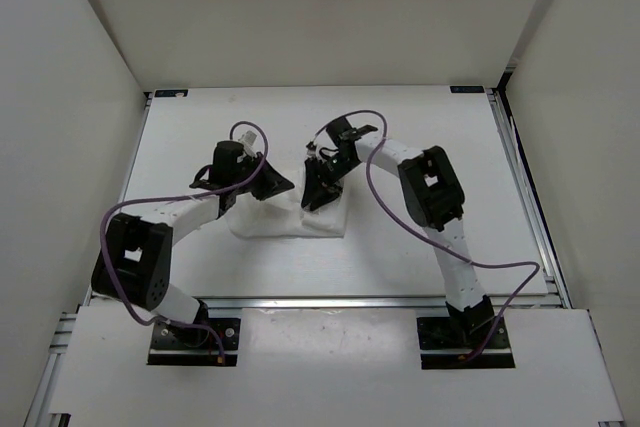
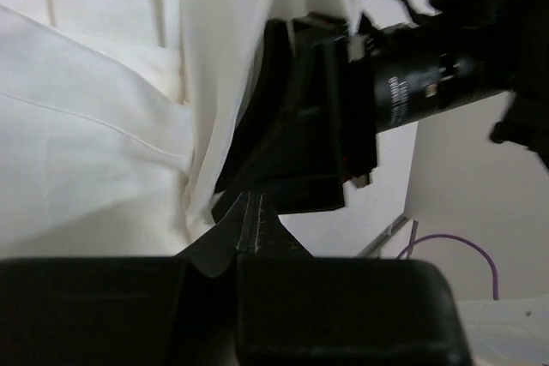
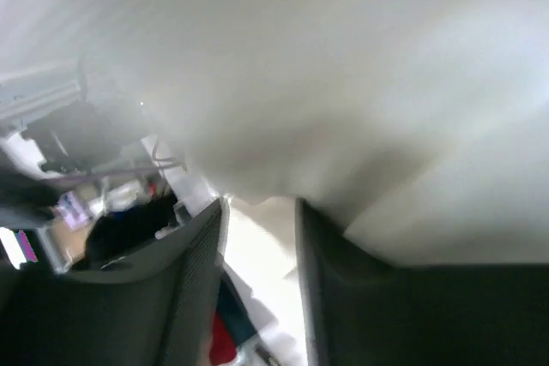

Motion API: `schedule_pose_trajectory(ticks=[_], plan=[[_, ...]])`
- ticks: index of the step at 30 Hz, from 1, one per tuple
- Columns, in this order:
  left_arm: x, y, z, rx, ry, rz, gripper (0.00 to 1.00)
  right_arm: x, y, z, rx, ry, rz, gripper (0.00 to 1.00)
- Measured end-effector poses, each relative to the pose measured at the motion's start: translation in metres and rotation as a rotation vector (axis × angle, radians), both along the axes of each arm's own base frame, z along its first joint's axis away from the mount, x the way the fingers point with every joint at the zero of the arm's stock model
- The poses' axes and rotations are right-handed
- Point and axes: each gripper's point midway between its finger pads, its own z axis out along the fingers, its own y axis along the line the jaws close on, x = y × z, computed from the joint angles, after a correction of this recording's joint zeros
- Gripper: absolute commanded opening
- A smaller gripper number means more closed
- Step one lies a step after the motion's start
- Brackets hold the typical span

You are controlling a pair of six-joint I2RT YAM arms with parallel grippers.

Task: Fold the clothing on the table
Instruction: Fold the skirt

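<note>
— So, what are your left jaws doing right now?

— My left gripper [image 2: 249, 227] is clenching fully, its jaws pressing tip to tip into one dark point. It is hanging just beside a creased, drooping edge of the clothing [image 2: 103, 126]. Whether it is pinching any of that cloth, I cannot tell.

— And the right side?

— My right gripper [image 3: 260, 212] is standing released, its jaws leaving a plain gap between them. Pale cloth is showing through that gap and is spreading close above the tips. That view is blurring, though, so I cannot tell whether the fabric is touching either finger.

— Where is the clothing lying?

— It is sitting as a bunched white pile at about the middle of the desk [image 1: 200, 137]. Both my grippers are reaching down over its middle, the left one coming in from the left and the right one from the right. They are hanging close together, and from my left wrist the right gripper is filling the view just past my clenched tips.
</note>
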Motion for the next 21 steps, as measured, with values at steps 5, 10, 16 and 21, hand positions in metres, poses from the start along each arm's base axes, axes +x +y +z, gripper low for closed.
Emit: schedule_pose_trajectory(ticks=[5, 10, 16, 21], plan=[[-0.009, -0.014, 0.006, -0.026, -0.008, -0.028, 0.00, 0.014, -0.038, 0.060, 0.022, -0.148, -0.099, 0.68], [-0.019, -0.032, -0.002, -0.041, 0.020, -0.062, 0.00, 0.012, -0.106, 0.076, 0.012, -0.213, -0.278, 0.69], [-0.028, -0.053, -0.023, -0.033, 0.080, -0.109, 0.00, -0.041, -0.149, 0.005, -0.122, -0.031, -0.385, 0.69], [-0.020, -0.061, -0.031, -0.032, 0.103, -0.117, 0.00, -0.047, -0.148, -0.008, -0.126, -0.003, -0.414, 0.68]])
